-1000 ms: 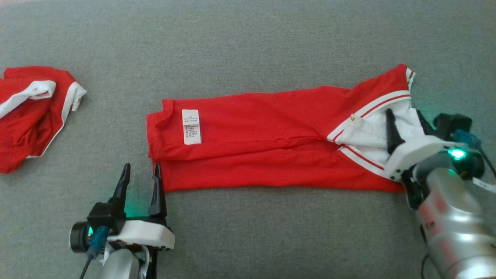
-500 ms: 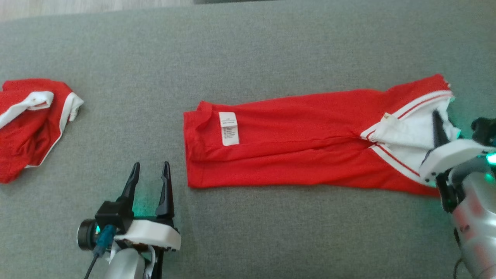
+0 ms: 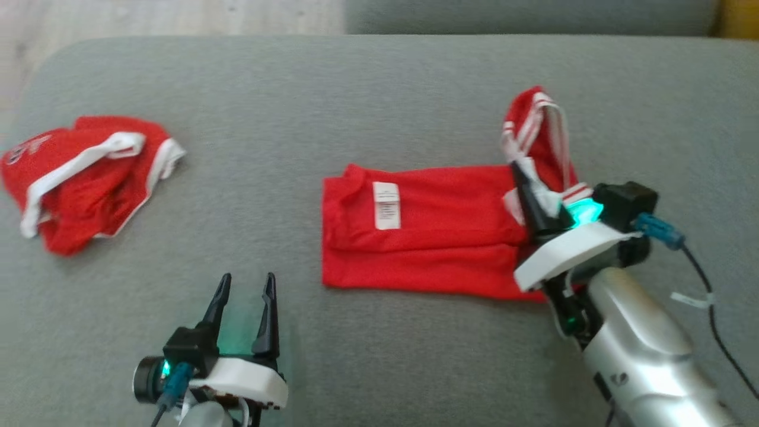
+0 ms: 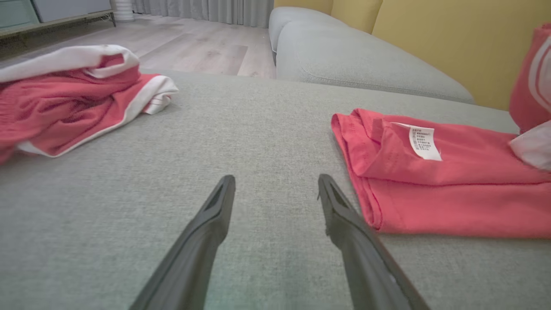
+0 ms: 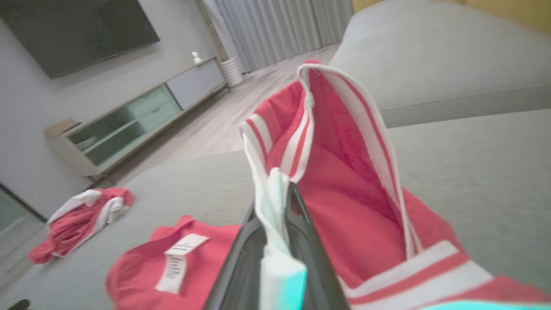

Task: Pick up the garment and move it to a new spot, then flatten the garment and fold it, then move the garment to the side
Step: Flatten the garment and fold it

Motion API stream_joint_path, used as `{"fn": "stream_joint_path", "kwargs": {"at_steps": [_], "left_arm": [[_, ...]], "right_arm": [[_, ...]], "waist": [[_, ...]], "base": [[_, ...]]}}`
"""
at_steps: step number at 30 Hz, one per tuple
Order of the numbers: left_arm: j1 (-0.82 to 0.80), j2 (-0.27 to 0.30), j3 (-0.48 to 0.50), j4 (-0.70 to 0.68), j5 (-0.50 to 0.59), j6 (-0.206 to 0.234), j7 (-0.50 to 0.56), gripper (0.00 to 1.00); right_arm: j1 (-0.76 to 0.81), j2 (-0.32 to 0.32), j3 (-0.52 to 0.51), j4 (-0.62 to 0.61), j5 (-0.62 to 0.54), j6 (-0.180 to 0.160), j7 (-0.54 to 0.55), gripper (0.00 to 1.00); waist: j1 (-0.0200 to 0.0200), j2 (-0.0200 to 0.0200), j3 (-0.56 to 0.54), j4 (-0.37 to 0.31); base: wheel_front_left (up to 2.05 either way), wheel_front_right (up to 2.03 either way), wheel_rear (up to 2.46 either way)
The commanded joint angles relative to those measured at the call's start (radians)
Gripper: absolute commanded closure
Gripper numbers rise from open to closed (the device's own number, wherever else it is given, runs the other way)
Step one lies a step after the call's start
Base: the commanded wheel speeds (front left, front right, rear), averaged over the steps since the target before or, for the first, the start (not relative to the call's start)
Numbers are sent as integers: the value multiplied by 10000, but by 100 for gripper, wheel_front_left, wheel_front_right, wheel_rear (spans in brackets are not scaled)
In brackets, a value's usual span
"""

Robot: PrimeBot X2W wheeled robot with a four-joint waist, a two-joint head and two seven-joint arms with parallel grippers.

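Note:
The garment point(image 3: 427, 237) is a red shirt with white striped trim and a white label point(image 3: 386, 205), lying folded lengthwise on the grey sofa cushion point(image 3: 356, 107). My right gripper point(image 3: 517, 171) is shut on its white collar end, which is raised and stands up in a loop point(image 3: 536, 127) above the flat part. In the right wrist view the white fabric point(image 5: 275, 241) is pinched between the fingers of the right gripper point(image 5: 277, 193), and the garment's red cloth point(image 5: 344, 172) rises behind. My left gripper point(image 3: 248, 279) point(image 4: 275, 178) is open on bare cushion, left of the garment's hem point(image 4: 366, 202).
A second red and white garment point(image 3: 89, 178) point(image 4: 64, 99) lies crumpled at the cushion's far left. Beyond the cushion's back edge are another grey cushion point(image 3: 533, 15) and wooden floor point(image 3: 148, 15). A yellow backrest point(image 4: 452, 38) stands behind.
The right gripper has shut on the collar end, lifted it and carried it left over the garment. The head camera has shifted. The left gripper stays open.

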Motion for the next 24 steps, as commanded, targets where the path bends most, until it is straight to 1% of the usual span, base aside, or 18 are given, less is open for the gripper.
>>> {"fn": "stream_joint_path", "kwargs": {"at_steps": [1, 4, 7, 13, 14, 15, 16, 18, 20, 22, 24], "left_arm": [[43, 47, 181, -245, 19, 2, -67, 0], [142, 47, 60, -227, 47, -22, -67, 0], [213, 47, -55, -214, 42, -78, -67, 0], [314, 47, -285, -201, 42, -113, -67, 0], [318, 47, -299, -190, 53, -107, -67, 0], [319, 47, -301, -186, 40, -84, -67, 0], [322, 47, -301, -194, 21, -63, -67, 0], [325, 47, -275, -239, 1, -10, -67, 0], [332, 47, -183, -277, -7, 55, -67, 0], [335, 47, -132, -323, 18, 85, -67, 0], [312, 47, -57, -387, 25, 121, -67, 0]], "right_arm": [[-126, 86, 377, -548, 263, -7, 32, 100], [-126, 160, 857, -850, 711, -7, 72, 100], [-201, 338, 1186, -838, 1028, -7, 75, 100], [-464, 651, 1469, -131, 1221, -7, -75, 100], [-526, 687, 1502, 38, 1172, -7, -113, 86], [-585, 723, 1545, 154, 1122, -7, -161, 33], [-626, 766, 1584, 229, 1130, -7, -203, 0], [-681, 839, 1620, 223, 1258, -7, -280, 0], [-731, 868, 1572, 220, 1262, -7, -333, 0], [-768, 783, 1382, 337, 978, -7, -362, 0], [-723, 690, 876, 307, 578, -7, -370, 0]], "waist": [[1, 0, -139, 446], [1, 0, -215, 952], [1, 0, -271, 1463], [1, 0, -307, 2319], [1, 0, -311, 2393], [1, 0, -316, 2457], [1, 0, -318, 2483], [1, 0, -318, 2462], [1, 0, -341, 2294], [1, 0, -372, 2077], [1, 0, -410, 1809]], "base": [[0, 0, 0], [0, 0, 0], [0, 0, 0], [0, 0, 0], [0, 0, 0], [0, 0, 0], [0, 0, 0], [0, 0, 0], [0, 0, 0], [0, 0, 0], [0, 0, 0]]}}
